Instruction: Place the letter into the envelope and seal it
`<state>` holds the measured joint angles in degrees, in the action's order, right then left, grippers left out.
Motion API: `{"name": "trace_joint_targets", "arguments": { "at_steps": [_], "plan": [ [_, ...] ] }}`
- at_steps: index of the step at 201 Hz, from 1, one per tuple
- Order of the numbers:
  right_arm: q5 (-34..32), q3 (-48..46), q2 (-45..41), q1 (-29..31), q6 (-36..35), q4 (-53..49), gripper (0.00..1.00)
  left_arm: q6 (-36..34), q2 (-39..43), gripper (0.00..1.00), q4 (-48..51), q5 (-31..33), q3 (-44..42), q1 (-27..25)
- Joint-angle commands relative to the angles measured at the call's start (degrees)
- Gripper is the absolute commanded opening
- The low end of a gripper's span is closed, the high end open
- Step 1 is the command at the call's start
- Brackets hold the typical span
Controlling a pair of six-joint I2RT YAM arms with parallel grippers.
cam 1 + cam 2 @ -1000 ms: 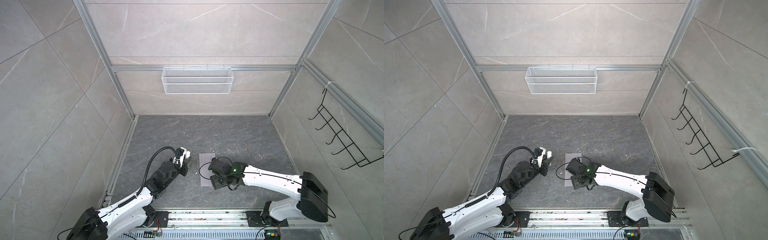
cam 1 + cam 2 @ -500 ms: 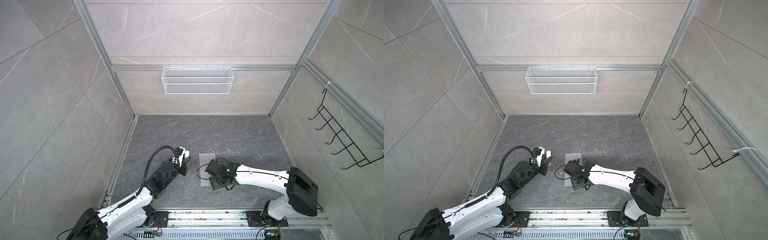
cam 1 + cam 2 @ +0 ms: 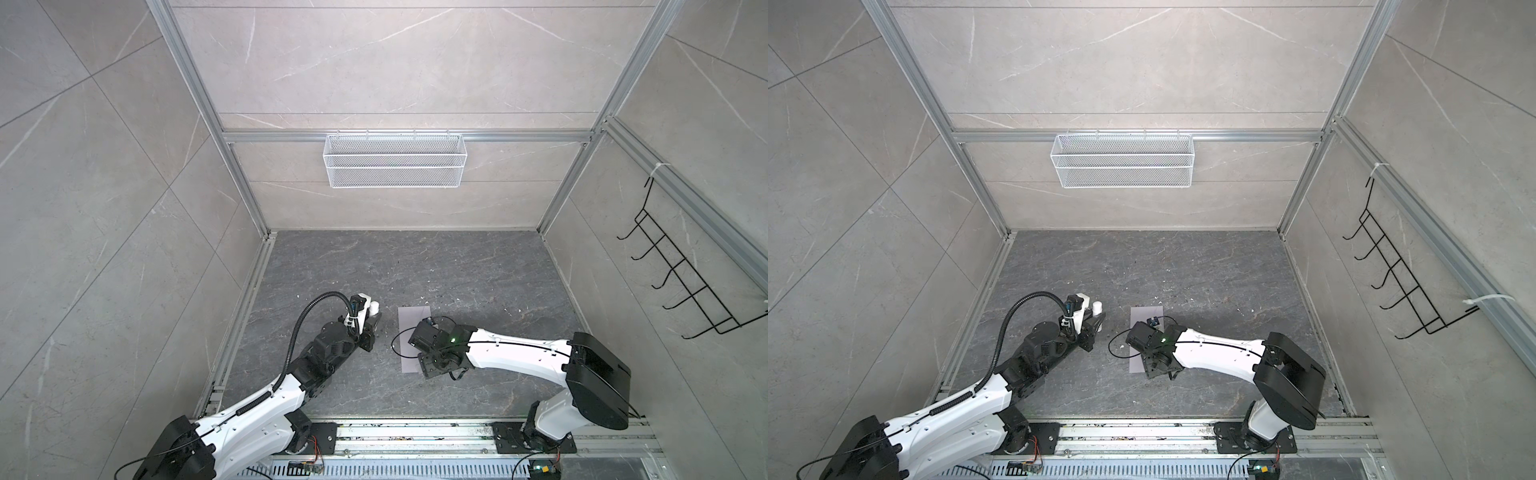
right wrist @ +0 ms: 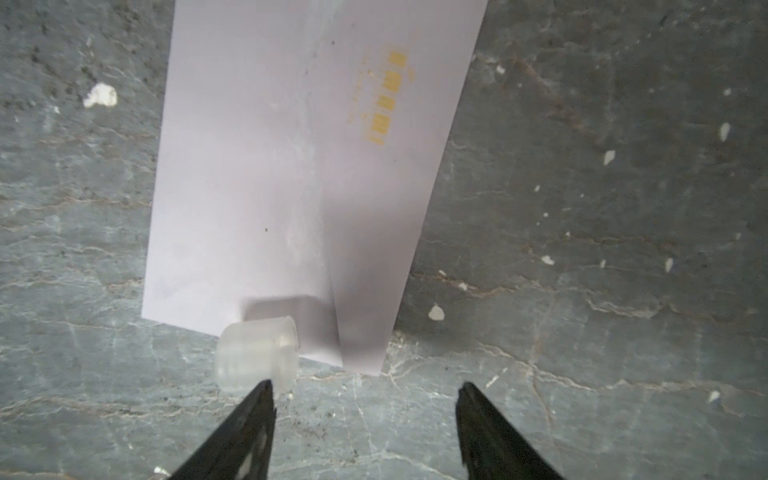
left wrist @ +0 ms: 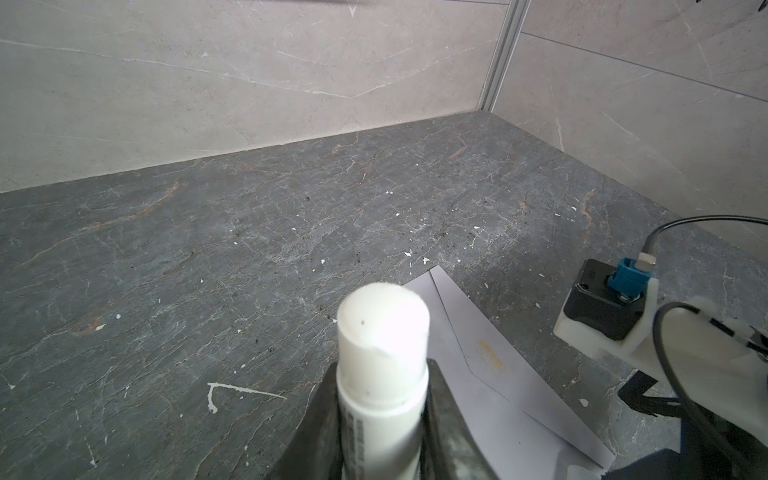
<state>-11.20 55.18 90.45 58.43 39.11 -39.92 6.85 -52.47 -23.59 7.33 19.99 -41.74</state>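
Right tool (image 4: pixel 365 384): jaws wide, low over the near end of the envelope (image 4: pixel 291 166). Small clear cap (image 4: pixel 257 357) lies at that near edge, just beside one finger. Envelope flat on the bench (image 3: pixel 457 270), centre-near, running near to far, orange mark up. To its left, apart: left tool (image 5: pixel 382 374) clamped on an uncapped white glue stick (image 5: pixel 382 328).

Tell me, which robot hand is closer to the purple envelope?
Right. The right gripper hangs open just past a short end of the envelope; the left gripper, clamped on a glue stick, sits off to its side, clearly apart.
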Motion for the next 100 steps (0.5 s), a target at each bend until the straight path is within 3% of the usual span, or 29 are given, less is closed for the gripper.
{"name": "trace_joint_targets", "arguments": {
  "at_steps": [1, 100],
  "plan": [
    [-1.6, 1.3, 0.8, -0.7, 1.3, 0.1, 0.71, 0.7, 0.1, 0.00, -2.9, -0.3, 1.2, 0.3],
    [1.3, 1.0, -0.9, -3.1, 0.5, 1.8, 0.71, 1.1, -0.1, 0.00, -3.5, -0.7, 0.9, 0.3]
  ]
}}
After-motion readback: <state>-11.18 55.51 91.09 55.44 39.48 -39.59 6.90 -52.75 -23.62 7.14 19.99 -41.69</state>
